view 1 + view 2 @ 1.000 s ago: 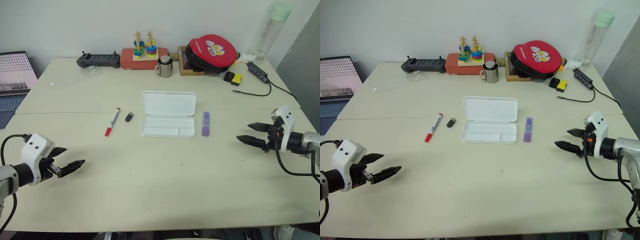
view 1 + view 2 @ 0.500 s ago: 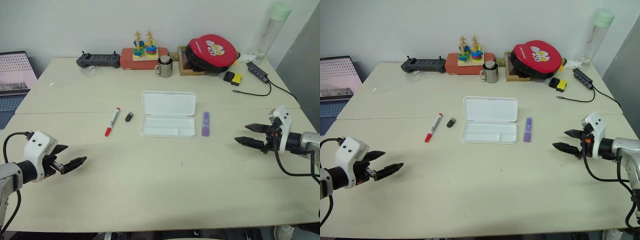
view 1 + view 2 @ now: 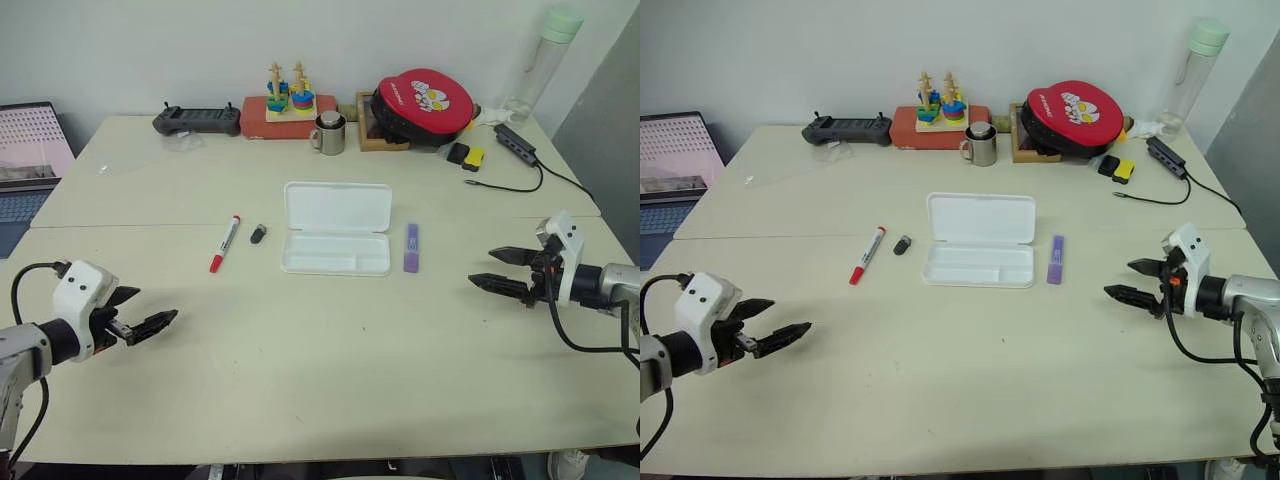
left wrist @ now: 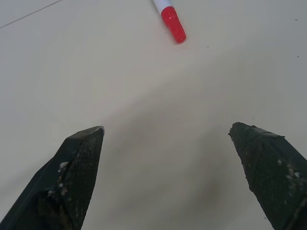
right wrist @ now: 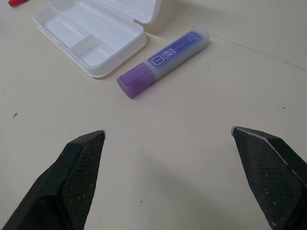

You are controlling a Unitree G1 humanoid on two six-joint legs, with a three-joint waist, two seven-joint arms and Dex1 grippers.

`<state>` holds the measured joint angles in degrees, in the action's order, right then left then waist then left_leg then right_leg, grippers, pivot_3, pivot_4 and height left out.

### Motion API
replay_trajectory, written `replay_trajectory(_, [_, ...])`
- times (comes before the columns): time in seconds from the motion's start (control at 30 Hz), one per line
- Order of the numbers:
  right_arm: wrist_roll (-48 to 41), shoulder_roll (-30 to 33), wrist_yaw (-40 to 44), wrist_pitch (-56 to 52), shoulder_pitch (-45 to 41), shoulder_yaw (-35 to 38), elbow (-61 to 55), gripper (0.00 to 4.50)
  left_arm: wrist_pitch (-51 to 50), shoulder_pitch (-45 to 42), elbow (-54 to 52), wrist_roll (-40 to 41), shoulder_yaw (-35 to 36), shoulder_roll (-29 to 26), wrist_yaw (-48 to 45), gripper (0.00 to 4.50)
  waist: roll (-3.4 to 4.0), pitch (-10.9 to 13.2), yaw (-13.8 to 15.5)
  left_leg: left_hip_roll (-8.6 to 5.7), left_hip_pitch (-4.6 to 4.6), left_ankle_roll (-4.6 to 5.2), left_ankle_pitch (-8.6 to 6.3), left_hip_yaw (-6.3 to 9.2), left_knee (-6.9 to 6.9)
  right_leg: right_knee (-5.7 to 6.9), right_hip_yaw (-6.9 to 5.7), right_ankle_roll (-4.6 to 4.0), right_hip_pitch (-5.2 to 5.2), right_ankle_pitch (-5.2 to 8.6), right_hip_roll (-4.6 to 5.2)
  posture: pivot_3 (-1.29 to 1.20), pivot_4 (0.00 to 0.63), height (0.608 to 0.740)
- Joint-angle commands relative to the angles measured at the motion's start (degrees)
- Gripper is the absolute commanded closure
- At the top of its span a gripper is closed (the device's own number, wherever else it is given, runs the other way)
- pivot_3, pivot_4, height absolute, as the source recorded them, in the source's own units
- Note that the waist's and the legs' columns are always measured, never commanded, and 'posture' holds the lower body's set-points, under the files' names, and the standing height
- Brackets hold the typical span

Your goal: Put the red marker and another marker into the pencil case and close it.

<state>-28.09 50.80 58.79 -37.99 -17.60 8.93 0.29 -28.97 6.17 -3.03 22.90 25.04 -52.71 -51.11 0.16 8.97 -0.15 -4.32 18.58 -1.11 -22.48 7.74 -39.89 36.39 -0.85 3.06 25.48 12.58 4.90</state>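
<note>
here, a wide cream desk [image 3: 320,380] spreads in front of me. near its middle the white pencil case [image 3: 336,228] lies open and empty, its lid standing up along the far side. just beside the case, on my right, the short purple marker [image 3: 411,247] lies flat, apart from the case wall. on my left of the case lies the red marker [image 3: 224,243], red cap toward me, with a small black cap [image 3: 258,234] between it and the case. my left pincer [image 3: 143,322] hovers over bare desk near the left edge, fingers spread wide and empty, well short of the red marker. my right pincer [image 3: 498,270] hovers near the right edge, also released and empty, pointing toward the purple marker.
</note>
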Motion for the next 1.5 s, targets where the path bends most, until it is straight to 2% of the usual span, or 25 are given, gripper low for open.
replay_trajectory(0.03, [-0.98,-3.17,0.45,-0.09,-5.79,-3.71,-4.27,0.06,-4.22,-5.11,-10.2,6.25,-4.19,3.49,0.35,0.0,0.0,0.0,-0.02,0.0,0.0,0.0,0.0,0.0,-0.03,0.01,0.0,0.02,-0.01,-0.01,0.0,0.0,0.15,0.74])
replay_trajectory(0.13, [0.95,-6.52,0.84,-0.02,-10.75,-9.61,-4.8,0.06,-6.05,-10.32,-14.61,7.48,-9.94,6.58,1.41,0.0,-0.03,-0.01,-0.04,0.0,0.01,0.0,0.0,-0.01,-0.11,0.05,0.03,0.06,-0.01,-0.05,0.01,0.0,0.15,0.74])
replay_trajectory(0.27, [6.65,-13.99,1.2,2.82,-21.69,-19.41,1.3,0.06,-6.54,-19.15,-15.0,7.34,-16.8,11.02,2.06,0.0,-0.07,0.01,-0.33,-0.03,0.05,-0.02,0.01,-0.08,-0.15,0.19,0.06,0.05,0.11,-0.05,0.01,0.0,0.15,0.74])
replay_trajectory(0.37, [10.39,-17.29,2.5,4.64,-25.83,-24.53,4.18,0.06,-6.49,-22.14,-15.72,7.05,-19.73,12.96,1.95,0.0,-0.1,0.0,-0.91,-0.05,0.2,-0.03,0.02,-0.16,-0.18,0.4,0.09,0.05,0.4,-0.05,0.02,0.0,0.15,0.74])
replay_trajectory(0.53, [18.15,-20.46,3.5,7.52,-27.66,-33.62,8.44,0.06,-5.76,-24.83,-16.03,6.19,-22.94,14.53,1.61,0.0,-0.26,-0.08,-1.27,-0.15,0.29,-0.03,0.01,-0.12,-0.19,0.4,-0.04,0.04,0.51,-0.05,0.1,0.0,0.15,0.74])
replay_trajectory(0.8, [24.49,-22.7,2.06,9.91,-27.62,-36.3,13.93,0.06,-5.45,-25.23,-15.61,6.99,-22.47,15.13,1.33,0.0,-0.27,-0.08,-1.65,-0.12,0.27,-0.03,0.02,-0.2,-0.23,0.49,-0.01,0.04,0.57,-0.05,0.07,0.0,0.15,0.74])
replay_trajectory(0.9, [25.7,-24.12,1.8,12.09,-28.78,-35.75,16.52,0.6,-5.13,-24.25,-14.33,7.16,-21.86,14.66,0.28,0.0,-0.27,-0.08,-1.69,-0.12,0.25,-0.03,0.02,-0.21,-0.24,0.51,0.0,0.04,0.57,-0.05,0.06,0.0,0.15,0.74])
replay_trajectory(1.17, [27.06,-27.52,1.51,15.39,-30.34,-34.04,21.27,2.61,-5.27,-24.54,-13.44,7.56,-20.72,13.14,-1.08,0.0,-0.28,-0.08,-1.72,-0.12,0.26,-0.03,0.02,-0.21,-0.27,0.52,-0.01,0.04,0.58,-0.05,0.06,0.0,0.15,0.74])
replay_trajectory(1.37, [26.92,-27.86,3.07,16.56,-29.9,-33.61,20.42,4.05,-5.77,-24.39,-13.17,7.65,-19.85,12.07,-1.55,0.0,-0.28,-0.08,-1.81,-0.12,0.25,-0.03,0.02,-0.21,-0.27,0.53,-0.01,0.04,0.58,-0.05,0.05,0.0,0.15,0.74])
replay_trajectory(1.43, [26.71,-27.88,3.42,16.55,-29.47,-33.44,19.67,4.4,-6.0,-24.39,-13.22,7.85,-19.78,11.91,-1.55,0.0,-0.28,-0.08,-1.81,-0.12,0.26,-0.03,0.02,-0.2,-0.28,0.54,0.0,0.04,0.59,-0.05,0.05,0.0,0.15,0.74])
replay_trajectory(1.5, [26.38,-27.86,3.49,16.52,-29.18,-33.0,18.83,4.46,-6.38,-24.28,-13.66,8.02,-19.78,11.73,-1.46,0.0,-0.28,-0.08,-1.81,-0.12,0.26,-0.03,0.02,-0.2,-0.28,0.54,-0.01,0.04,0.59,-0.05,0.05,0.0,0.15,0.74])
